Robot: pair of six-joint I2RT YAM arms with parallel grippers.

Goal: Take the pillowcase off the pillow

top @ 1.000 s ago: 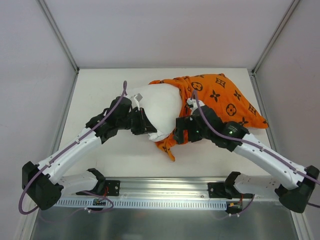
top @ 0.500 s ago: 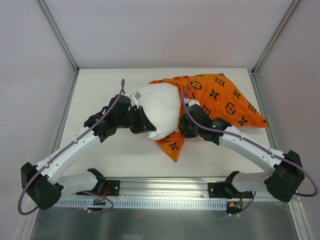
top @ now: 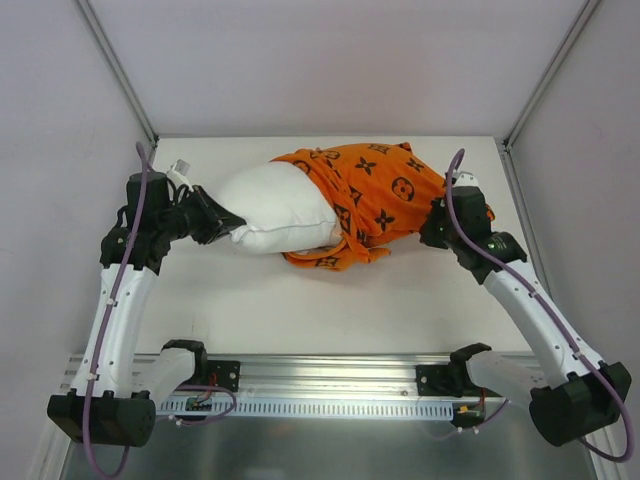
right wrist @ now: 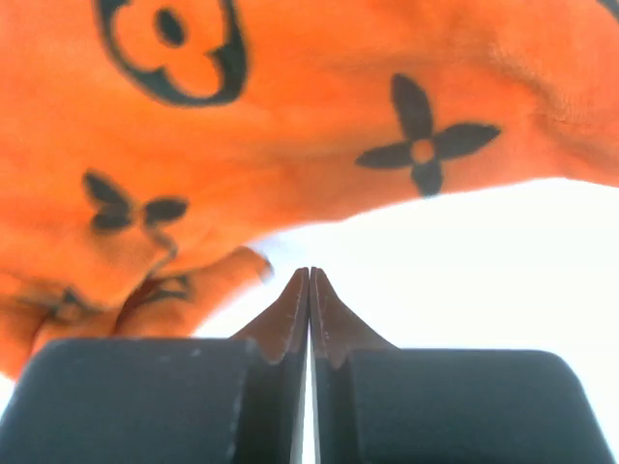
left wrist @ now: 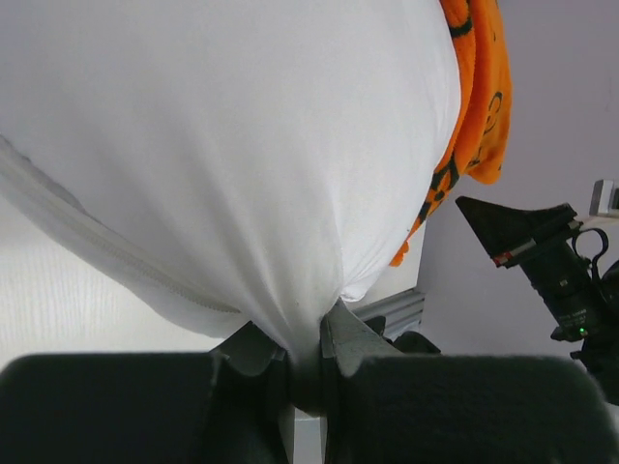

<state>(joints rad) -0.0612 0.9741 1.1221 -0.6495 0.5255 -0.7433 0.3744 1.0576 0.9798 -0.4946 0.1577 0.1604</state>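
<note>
- Left hand pinches the left corner of the pillow; hold firm.
- Right hand is clenched on nothing beside the pillowcase: open it, take a fold, pull right.

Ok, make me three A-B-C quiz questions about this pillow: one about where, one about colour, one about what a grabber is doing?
1. Which end of the pillow does the pillowcase cover? A) its left end B) its right end C) neither, it's off.
2. What colour are the pillowcase's shapes? A) white B) green C) dark brown-black.
3. What is the left gripper doing? A) pinching the pillow's white corner B) hanging wide open C) holding the pillowcase.
Answers: B, orange cloth wraps the right end while the left end is bare white; C, dark flowers and circles on orange; A, white cloth is squeezed between its fingers.
</note>
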